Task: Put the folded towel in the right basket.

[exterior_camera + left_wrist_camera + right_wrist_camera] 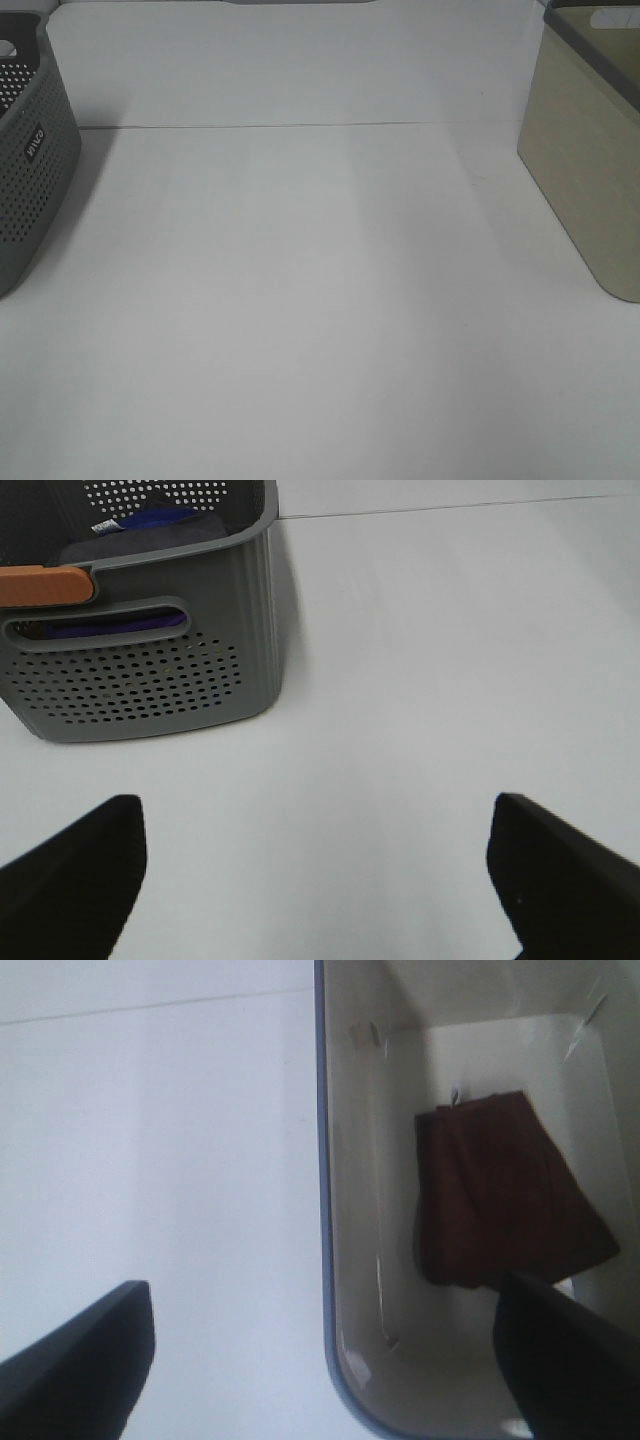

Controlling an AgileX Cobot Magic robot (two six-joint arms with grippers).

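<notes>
A folded dark red towel [505, 1195] lies flat on the floor of the beige right basket [335, 1260], seen from above in the right wrist view. That basket [580, 170] stands at the right edge in the exterior high view, its inside hidden there. My right gripper [330, 1360] is open and empty, hovering above the basket's rim, one finger over the table and one over the basket. My left gripper [315, 880] is open and empty above the bare table, near the grey left basket [150, 670]. Neither gripper shows in the exterior high view.
The grey perforated basket [30, 160] stands at the left edge of the white table [320, 300]. It holds dark blue or purple cloth [150, 525] and has an orange handle piece [45, 585]. A seam line [300, 125] crosses the table at the back.
</notes>
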